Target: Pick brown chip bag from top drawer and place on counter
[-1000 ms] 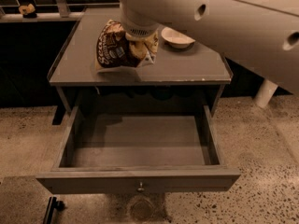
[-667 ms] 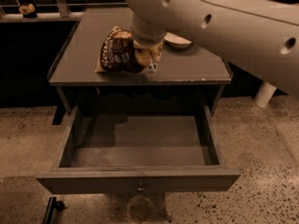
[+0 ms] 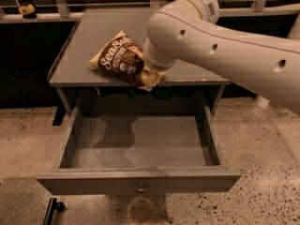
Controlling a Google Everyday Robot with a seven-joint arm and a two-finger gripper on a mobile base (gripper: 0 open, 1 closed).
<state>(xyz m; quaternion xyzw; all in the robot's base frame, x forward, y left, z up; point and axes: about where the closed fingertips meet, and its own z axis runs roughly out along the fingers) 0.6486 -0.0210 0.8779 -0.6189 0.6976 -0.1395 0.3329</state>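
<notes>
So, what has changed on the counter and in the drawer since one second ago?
The chip bag came down from standing on edge to lying nearly flat near the front edge of the counter. The gripper, under the wrist, is at the bag's right end. The drawer stayed open.

End effector [image 3: 151,70] at brown chip bag [image 3: 119,60] over counter [image 3: 89,36] front edge; top drawer [image 3: 140,182] open.

Speckled floor [image 3: 262,172] lies from three to nine o'clock. A small brown lump [image 3: 28,10] sits on a pale ledge [image 3: 47,18] at ten o'clock, well apart from the hand [image 3: 149,74] near centre; a black bar [image 3: 52,209] at seven
</notes>
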